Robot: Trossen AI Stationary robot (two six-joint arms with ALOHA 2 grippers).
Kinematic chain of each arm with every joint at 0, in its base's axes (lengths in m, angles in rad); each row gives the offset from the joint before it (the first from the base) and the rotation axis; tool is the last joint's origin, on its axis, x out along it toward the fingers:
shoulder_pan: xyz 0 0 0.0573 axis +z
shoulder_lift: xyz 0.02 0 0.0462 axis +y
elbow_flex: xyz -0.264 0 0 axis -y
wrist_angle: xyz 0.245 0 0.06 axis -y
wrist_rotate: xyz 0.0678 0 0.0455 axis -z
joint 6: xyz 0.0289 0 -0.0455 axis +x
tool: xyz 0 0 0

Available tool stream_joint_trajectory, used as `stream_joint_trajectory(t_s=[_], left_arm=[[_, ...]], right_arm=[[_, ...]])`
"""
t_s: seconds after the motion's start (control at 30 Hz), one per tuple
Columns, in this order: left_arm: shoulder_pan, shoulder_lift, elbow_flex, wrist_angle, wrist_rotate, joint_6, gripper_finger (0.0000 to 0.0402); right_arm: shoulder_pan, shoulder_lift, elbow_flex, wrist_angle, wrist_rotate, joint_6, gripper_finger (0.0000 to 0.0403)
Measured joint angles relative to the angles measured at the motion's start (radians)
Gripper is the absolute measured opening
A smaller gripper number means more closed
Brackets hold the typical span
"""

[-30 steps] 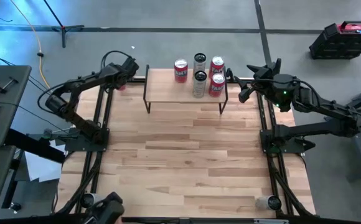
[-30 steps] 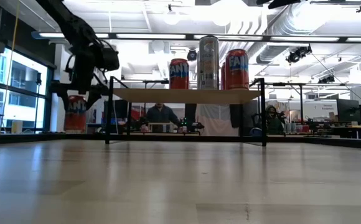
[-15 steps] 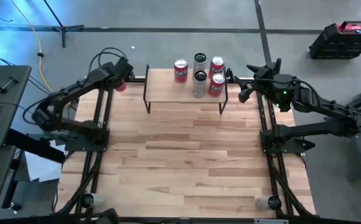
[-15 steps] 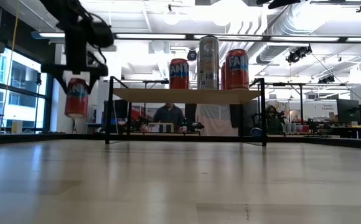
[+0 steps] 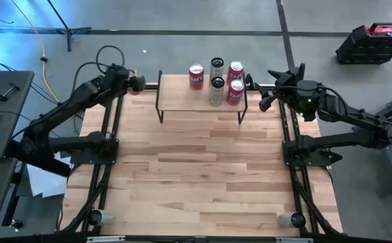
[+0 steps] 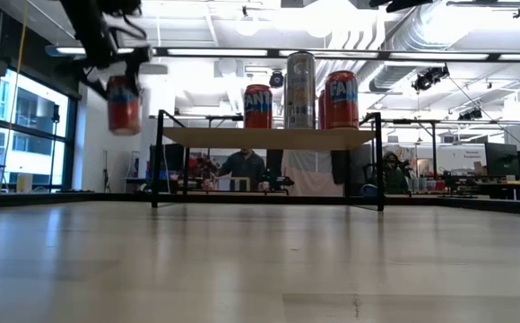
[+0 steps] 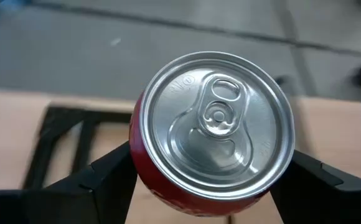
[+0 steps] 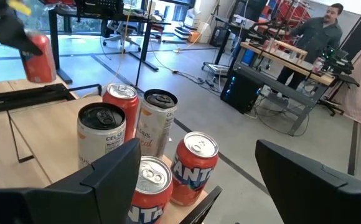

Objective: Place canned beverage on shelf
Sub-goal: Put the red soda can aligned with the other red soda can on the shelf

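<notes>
Red can (image 6: 124, 104) hangs in the air just left of the shelf (image 5: 182, 102), about level with its top, pinched upright between the fingers of my left gripper (image 5: 134, 84). On the shelf's right half stand five more cans (image 5: 217, 80), three red and two silver, bunched close together. Farther right, my right gripper (image 5: 263, 89) waits beside the shelf's right end, its fingers spread with nothing between them.
</notes>
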Motion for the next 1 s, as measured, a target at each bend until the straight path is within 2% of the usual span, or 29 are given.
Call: stream_joint_trajectory(t_s=[0.17, 0.3, 0.53, 0.77, 1.0], left_arm=[[-0.034, -0.087, 0.0, 0.102, 0.092, 0.121, 0.0289], [-0.052, -0.136, 0.0, 0.115, 0.163, 0.183, 0.0289], [-0.102, -0.169, 0.0, 0.245, 0.314, 0.197, 0.0289], [-0.212, -0.11, 0.001, 0.353, 0.316, 0.17, 0.0289], [-0.312, 0.005, 0.027, 0.381, 0.248, 0.153, 0.0289]], right_arm=[[0.0, -0.012, 0.006, -0.007, -0.009, -0.026, 0.0303], [0.0, -0.018, 0.07, -0.014, -0.041, -0.066, 0.0303], [0.0, -0.019, 0.194, -0.015, -0.041, -0.154, 0.0303], [0.0, -0.019, 0.25, -0.017, -0.041, -0.185, 0.0303], [0.0, -0.016, 0.25, -0.032, -0.041, -0.185, 0.0303]])
